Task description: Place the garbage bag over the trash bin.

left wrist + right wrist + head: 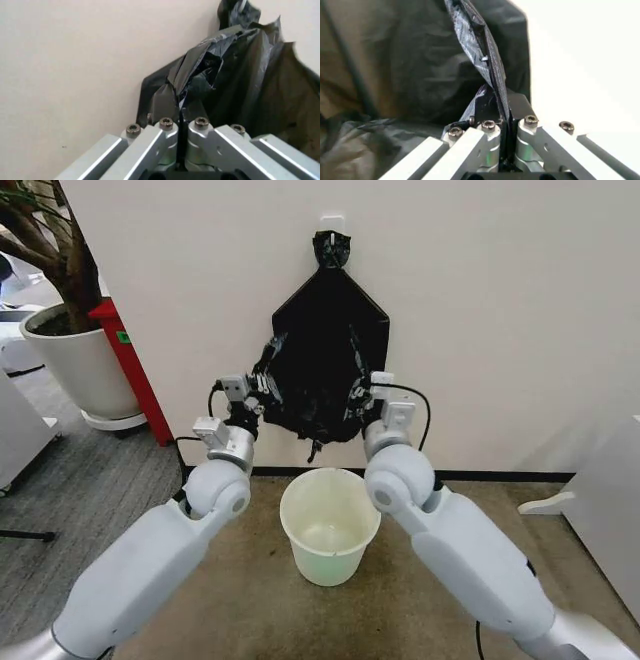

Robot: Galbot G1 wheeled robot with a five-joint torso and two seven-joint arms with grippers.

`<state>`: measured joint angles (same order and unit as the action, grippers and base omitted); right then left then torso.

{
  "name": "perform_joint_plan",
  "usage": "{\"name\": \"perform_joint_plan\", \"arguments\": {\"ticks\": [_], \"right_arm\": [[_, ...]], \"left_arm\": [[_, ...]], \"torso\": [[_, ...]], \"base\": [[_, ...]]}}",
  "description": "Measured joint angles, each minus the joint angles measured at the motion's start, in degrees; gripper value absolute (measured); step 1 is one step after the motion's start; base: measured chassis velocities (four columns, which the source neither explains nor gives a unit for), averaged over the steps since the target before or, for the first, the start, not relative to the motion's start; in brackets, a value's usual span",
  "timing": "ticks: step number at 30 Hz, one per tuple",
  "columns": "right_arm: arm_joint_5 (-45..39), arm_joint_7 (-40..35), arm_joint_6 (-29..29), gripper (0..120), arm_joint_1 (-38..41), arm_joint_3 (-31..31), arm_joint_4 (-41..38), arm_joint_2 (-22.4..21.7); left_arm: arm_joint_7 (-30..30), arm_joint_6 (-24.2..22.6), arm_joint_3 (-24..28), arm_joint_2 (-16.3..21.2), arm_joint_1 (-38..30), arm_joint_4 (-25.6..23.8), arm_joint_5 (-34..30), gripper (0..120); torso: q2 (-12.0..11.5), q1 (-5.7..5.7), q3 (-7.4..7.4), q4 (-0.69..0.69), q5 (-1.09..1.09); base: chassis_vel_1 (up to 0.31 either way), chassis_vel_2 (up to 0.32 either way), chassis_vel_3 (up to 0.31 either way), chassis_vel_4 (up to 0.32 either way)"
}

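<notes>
- Black, thin plastic is the weak spot: garbage bag hangs against the wall from a hook, above & behind the trash bin, which sits on the floor between both arms
- Left gripper is clamped tight on a fold at the bag's left edge; right gripper is clamped the same way on the right edge, film pinched between closed jaws in both wrist views
- Risks, my guess: film tears at the pinch pts if pulled while the knotted top is on the hook; grips may hold only one layer, so mouth won't open wide enough for the rim; uneven pull by 2 arms could slip film out of one side; a lowered bag could nudge or tip the light bin
- Can't tell if a single bag or a bundle hangs there
- Count: 1 bin, 1 black bag mass, 1 hook, 2 grippers, 1 plant pot off to the left
</notes>
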<state>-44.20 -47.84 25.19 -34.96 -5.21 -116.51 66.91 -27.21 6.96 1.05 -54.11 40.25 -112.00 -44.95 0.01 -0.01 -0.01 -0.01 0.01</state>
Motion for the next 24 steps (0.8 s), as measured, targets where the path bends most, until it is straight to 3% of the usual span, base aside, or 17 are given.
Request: {"name": "perform_joint_plan", "arguments": {"ticks": [3, 6, 15, 24], "right_arm": [[-1.08, -0.14, 0.32, 0, -0.49, 1.18, -1.67, -0.72], [-4.09, -0.20, 0.99, 0, -1.48, 3.36, -6.19, -2.35], [-9.19, 1.30, 1.56, 0, -4.79, 7.46, -15.46, -3.94], [-11.21, 1.53, 1.85, 0, -7.62, 8.24, -18.95, -3.57]], "left_arm": [[-0.98, -0.72, -0.59, 0.66, 0.68, -2.00, -1.95, 0], [-4.00, -3.34, -2.29, 1.65, 3.18, -8.26, -7.78, 0], [-8.95, -7.26, -6.43, 3.25, 7.46, -20.32, -18.65, 0], [-9.32, -7.69, -6.57, 2.18, 12.02, -24.00, -19.98, 0]], "torso": [[0.00, 0.00, 0.00, 0.00, -0.01], [0.00, 0.00, 0.00, 0.00, -0.01], [0.00, 0.00, 0.00, 0.01, 0.00], [-0.01, 0.00, 0.01, 0.01, -0.01]], "base": [[0.000, 0.000, 0.000, 0.000], [0.000, 0.000, 0.000, 0.000], [0.000, 0.000, 0.000, 0.000], [0.000, 0.000, 0.000, 0.000]]}}
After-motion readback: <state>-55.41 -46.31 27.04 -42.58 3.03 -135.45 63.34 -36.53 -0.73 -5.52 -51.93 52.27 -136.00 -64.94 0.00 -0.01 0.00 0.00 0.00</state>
